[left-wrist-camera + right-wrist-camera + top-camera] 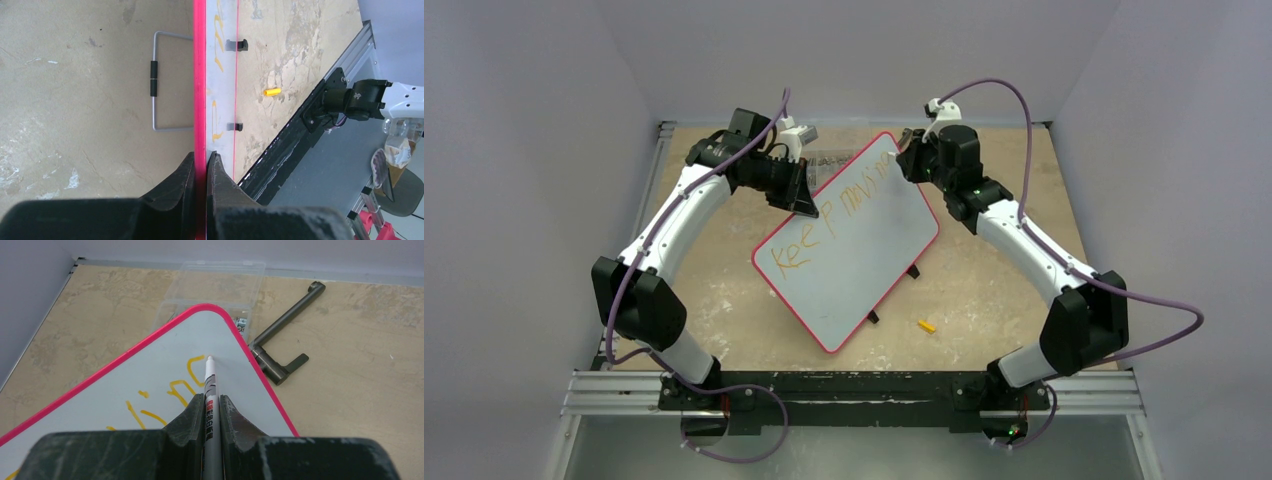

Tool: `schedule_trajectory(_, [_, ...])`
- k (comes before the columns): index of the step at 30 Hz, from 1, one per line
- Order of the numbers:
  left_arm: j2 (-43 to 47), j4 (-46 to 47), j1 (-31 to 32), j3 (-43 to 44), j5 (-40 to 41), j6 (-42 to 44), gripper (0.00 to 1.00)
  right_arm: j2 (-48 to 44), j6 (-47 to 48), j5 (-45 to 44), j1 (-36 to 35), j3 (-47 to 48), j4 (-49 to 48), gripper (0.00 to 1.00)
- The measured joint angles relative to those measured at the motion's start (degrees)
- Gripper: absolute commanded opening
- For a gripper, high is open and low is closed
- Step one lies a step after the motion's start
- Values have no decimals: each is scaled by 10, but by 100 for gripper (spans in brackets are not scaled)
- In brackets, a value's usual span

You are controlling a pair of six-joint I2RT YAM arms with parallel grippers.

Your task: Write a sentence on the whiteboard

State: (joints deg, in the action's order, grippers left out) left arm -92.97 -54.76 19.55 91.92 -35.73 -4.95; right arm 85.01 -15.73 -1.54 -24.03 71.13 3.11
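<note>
The whiteboard (864, 275), pale with a thin red frame, lies slanted across the table's middle. Orange lettering, the sentence (829, 222), reads "Keep movin" and a half-written "g" along its upper part. My left gripper (805, 204) is shut on the board's red frame (200, 75) at the upper left edge, one finger on each side. At the board's far corner my right gripper (906, 160) is shut on a slim white marker (210, 382). The marker's tip rests on the board (150, 375) beside the last orange letter (192, 371).
A small orange cap (926, 325) lies on the table right of the board. Behind the board's far corner are a clear plastic box (220, 285) and a dark metal handle (287, 330). A wire stand (162, 80) shows under the board. Black feet (236, 45) stick out at its lower edge.
</note>
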Motion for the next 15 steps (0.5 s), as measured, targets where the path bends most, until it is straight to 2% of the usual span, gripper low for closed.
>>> schedule_trajectory(15, [0,-1,0,0,1,0,0,-1,0,12,1,-8,-9,0])
